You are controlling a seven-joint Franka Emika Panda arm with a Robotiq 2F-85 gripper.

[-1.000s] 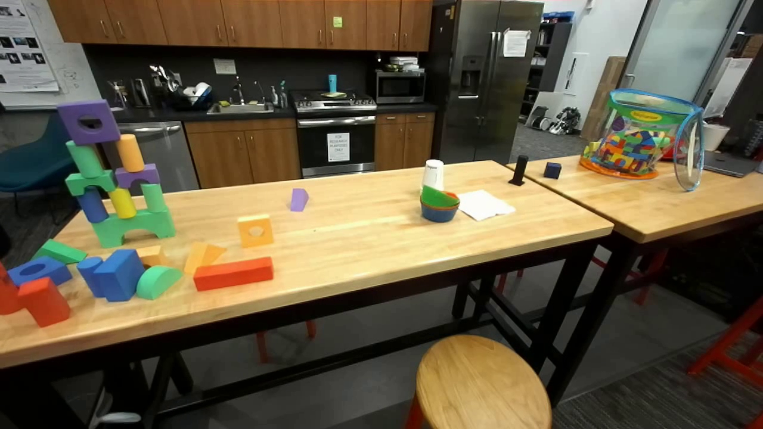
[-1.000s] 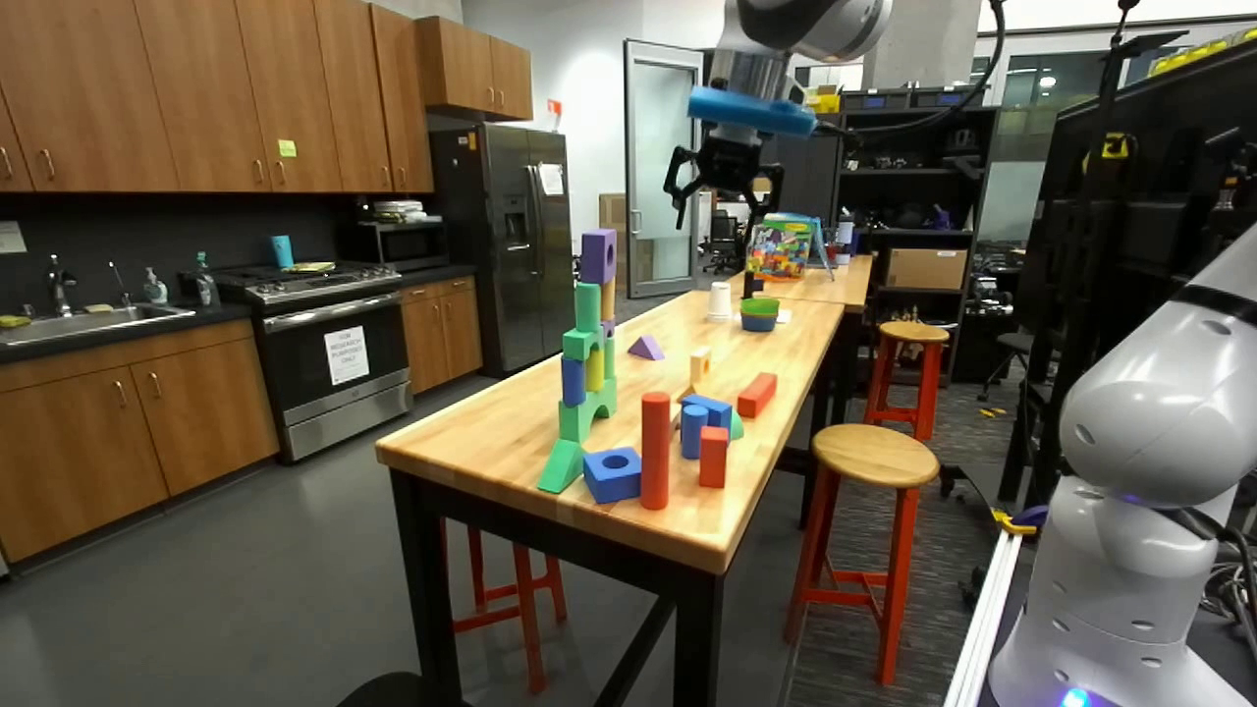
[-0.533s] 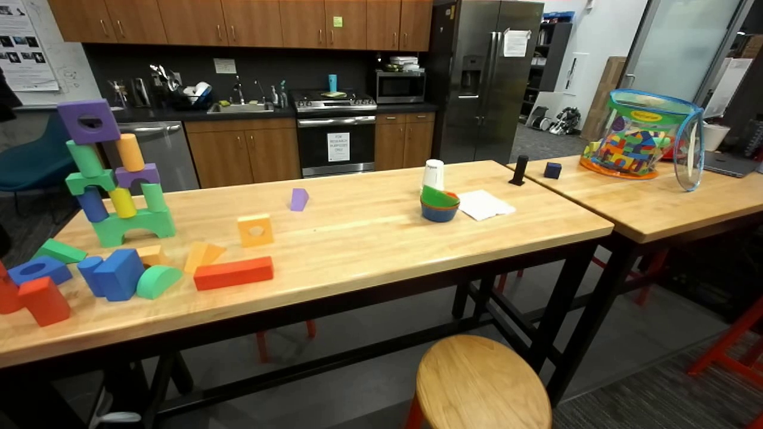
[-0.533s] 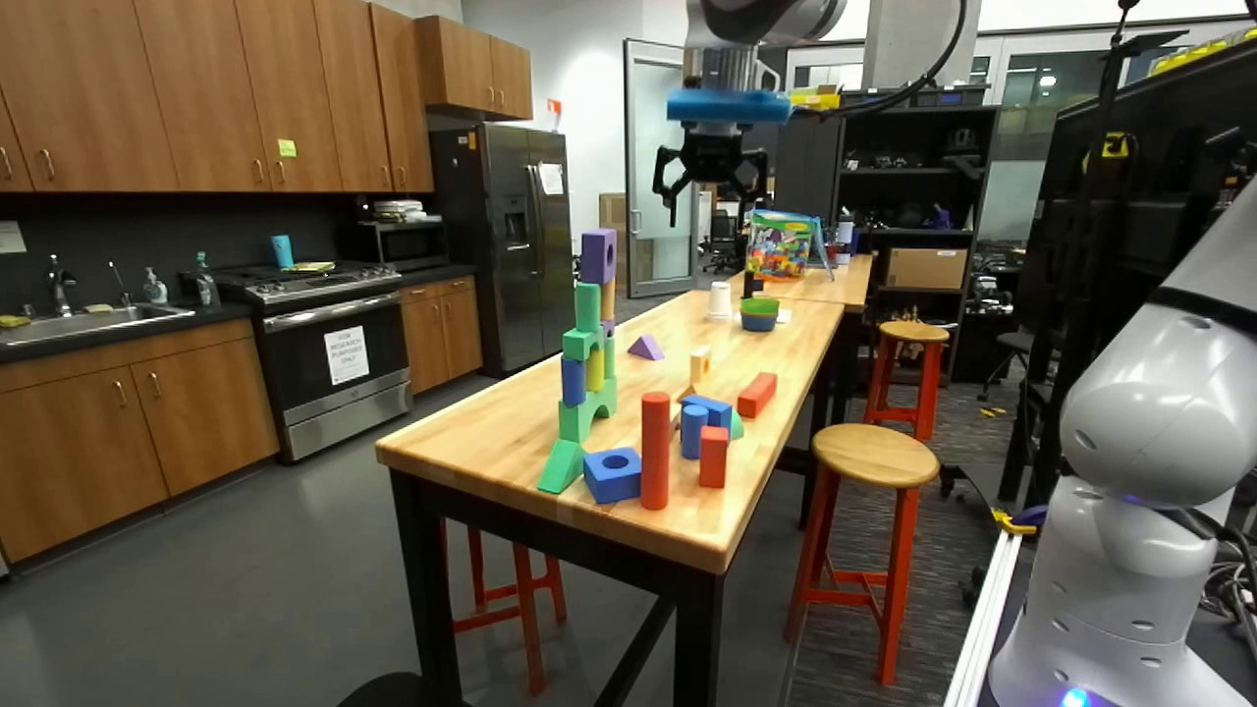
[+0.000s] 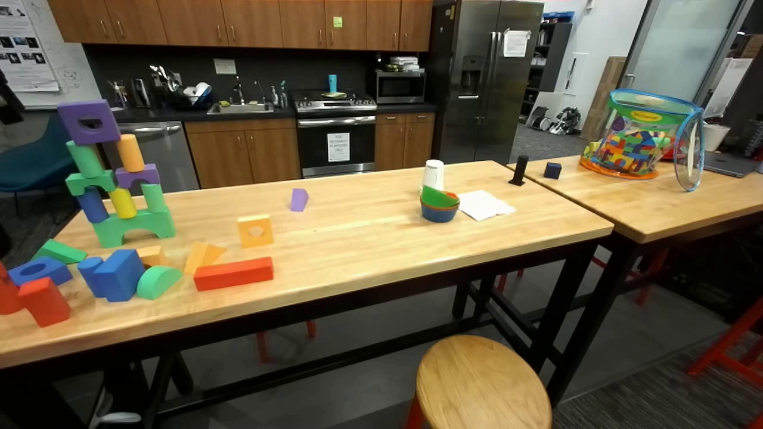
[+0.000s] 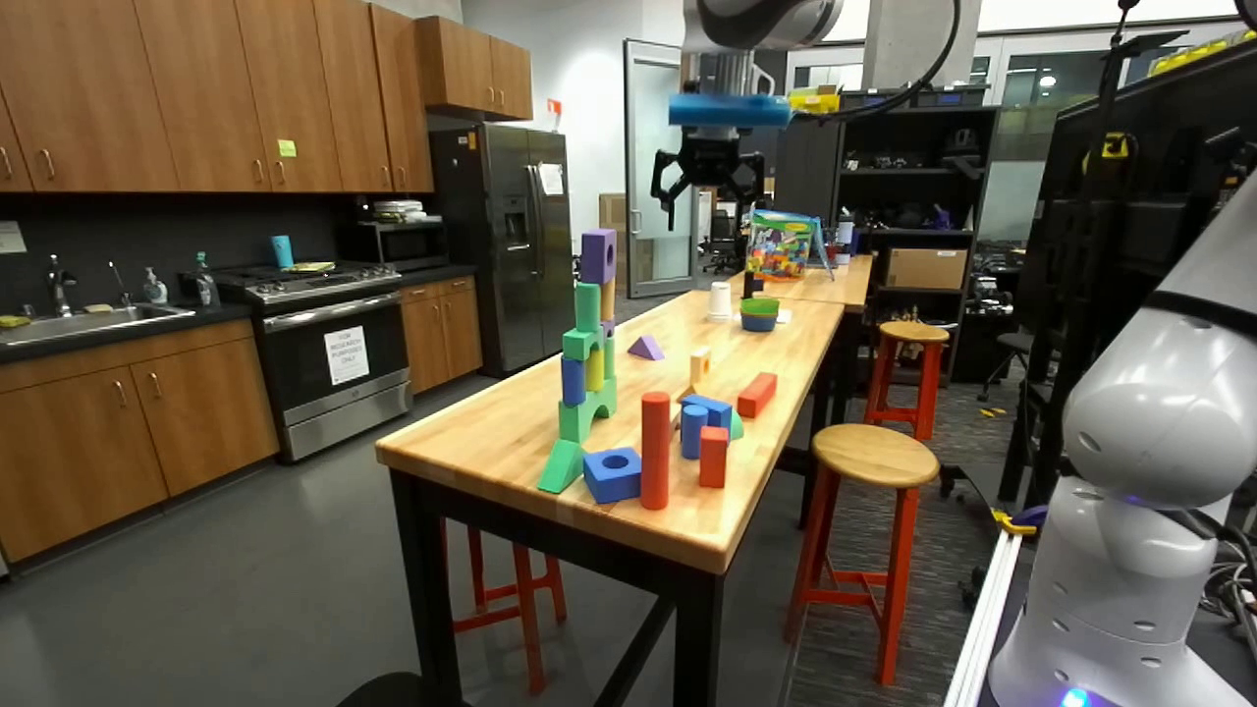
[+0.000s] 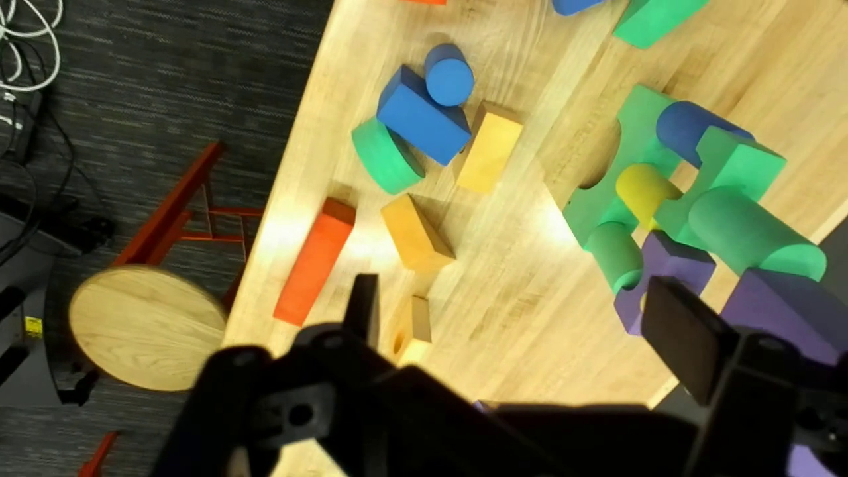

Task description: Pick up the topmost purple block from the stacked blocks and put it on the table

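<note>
Gripper point(image 6: 705, 209) hangs just right of top centre in an exterior view, its black fingers point(image 6: 671, 210) spread wide and pointing down, with only air between them. Visible space parts it from the topmost purple block point(image 6: 594, 257), which sits lower and to the left at the peak of the stacked blocks point(image 6: 595, 371). In the wrist view one finger stands at lower centre and its twin at lower right, well apart; the latter hides part of the purple block, at the right edge of the frame. An orange block with a hole point(image 7: 420, 319) stands on the table point(image 7: 523, 318) below, and shows between the two fingers there. In an exterior view a green cylinder point(image 5: 86, 159) at far left bears the purple block, and an orange cylinder point(image 5: 130, 154) stands by its lower right corner; whether block and orange cylinder touch I cannot tell. A red bar point(image 5: 233, 274) lies at lower left, and nested bowls point(image 5: 438, 214) rest right of centre.
</note>
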